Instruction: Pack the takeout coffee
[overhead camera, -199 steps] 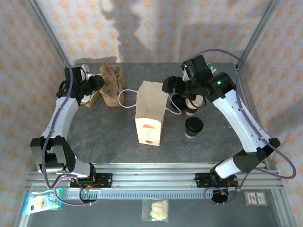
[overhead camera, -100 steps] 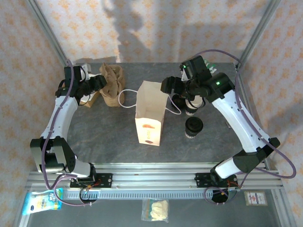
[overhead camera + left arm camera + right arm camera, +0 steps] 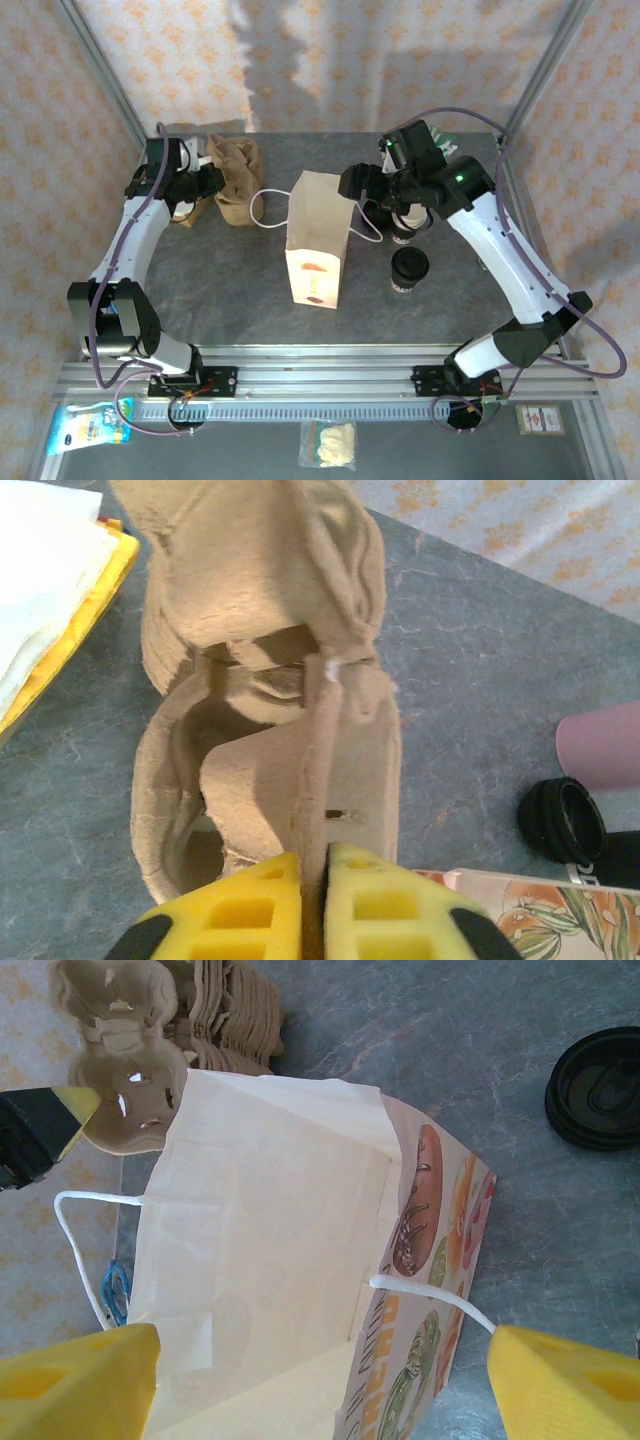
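While the takeout coffee (image 3: 409, 268) stands just right of the paper bag (image 3: 315, 235), my right gripper (image 3: 320, 1345) hangs spread wide over the bag's mouth, probably to steady it; farther off, my left gripper (image 3: 322, 870) pinches a pulp carrier (image 3: 265, 770) by its rib.

Uneven light falls from the front. The grey table (image 3: 230, 280) shows no glare, only faint shadow along its far edge, with darker shadows on the back wall (image 3: 330, 70). In the wrist views the yellow fingers (image 3: 280, 880) are blurred, the cardboard carrier (image 3: 270, 740) is sharp, and the paper bag (image 3: 260, 1230) interior is washed out.
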`<move>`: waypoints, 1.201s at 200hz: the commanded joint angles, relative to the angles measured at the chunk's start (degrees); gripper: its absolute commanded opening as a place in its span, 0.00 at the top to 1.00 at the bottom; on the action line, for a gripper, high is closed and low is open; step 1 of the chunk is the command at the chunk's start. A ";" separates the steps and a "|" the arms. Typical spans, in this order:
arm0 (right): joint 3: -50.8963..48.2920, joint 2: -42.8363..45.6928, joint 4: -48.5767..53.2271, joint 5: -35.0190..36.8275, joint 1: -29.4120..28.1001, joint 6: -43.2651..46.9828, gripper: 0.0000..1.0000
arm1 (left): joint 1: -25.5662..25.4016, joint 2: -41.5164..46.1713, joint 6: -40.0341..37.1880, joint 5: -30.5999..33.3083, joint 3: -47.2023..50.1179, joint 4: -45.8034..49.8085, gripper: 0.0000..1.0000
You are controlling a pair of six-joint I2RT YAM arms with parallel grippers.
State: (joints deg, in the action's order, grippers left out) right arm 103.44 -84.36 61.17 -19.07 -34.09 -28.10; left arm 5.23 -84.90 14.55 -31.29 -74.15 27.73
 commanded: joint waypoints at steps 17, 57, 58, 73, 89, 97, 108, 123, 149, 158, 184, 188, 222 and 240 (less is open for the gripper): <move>-0.54 1.65 -1.10 0.09 -0.37 -0.91 0.15 | -0.41 1.14 0.42 1.45 -2.27 0.95 1.00; 3.35 0.50 -0.24 0.85 -0.39 -0.03 0.15 | -0.38 4.78 3.14 3.00 -3.42 0.22 1.00; 3.61 0.46 -0.25 0.86 -0.38 0.10 0.15 | -0.35 4.90 3.22 3.04 -3.52 0.18 1.00; 8.58 -0.87 0.24 1.37 -0.37 2.82 0.15 | -0.46 6.22 4.33 4.16 -5.92 0.79 1.00; 14.93 -2.14 0.20 3.09 -0.37 7.15 0.15 | -0.53 7.49 5.88 4.61 -9.06 1.54 1.00; 17.05 -2.28 -0.63 3.77 -0.41 9.47 0.15 | -0.48 8.10 6.63 4.42 -10.64 2.02 1.00; 18.73 -1.94 -2.52 4.15 -0.42 13.29 0.15 | -0.53 8.87 7.79 4.05 -12.59 2.69 1.00; 17.44 -0.20 -7.65 1.47 -0.45 19.74 0.15 | -0.85 10.17 9.18 2.83 -14.87 3.87 1.00; 6.17 7.78 -22.28 -4.79 -0.54 33.79 0.18 | -2.95 13.13 10.63 0.18 -18.60 6.60 1.00; 0.57 11.51 -28.18 -7.42 -0.93 41.34 0.21 | -4.21 14.42 11.11 -1.13 -19.53 7.52 1.00; -8.72 19.24 -37.42 -14.56 -0.99 63.86 0.23 | -8.70 18.08 12.67 -5.40 -20.36 9.72 1.00; -8.20 19.27 -37.16 -14.46 -0.98 65.66 0.22 | -9.56 18.73 13.00 -6.07 -20.16 9.95 1.00; 7.55 11.40 -20.46 -14.49 -0.98 75.21 0.21 | -16.24 23.66 13.62 -8.05 -19.26 14.42 1.00; 10.39 9.56 -18.69 -14.92 -1.15 76.46 0.20 | -19.21 25.66 14.52 -7.79 -17.42 15.23 1.00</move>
State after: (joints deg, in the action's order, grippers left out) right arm 110.19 -72.38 36.97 -31.81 -35.00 39.31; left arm -11.20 -61.76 27.22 -37.15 -93.01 39.57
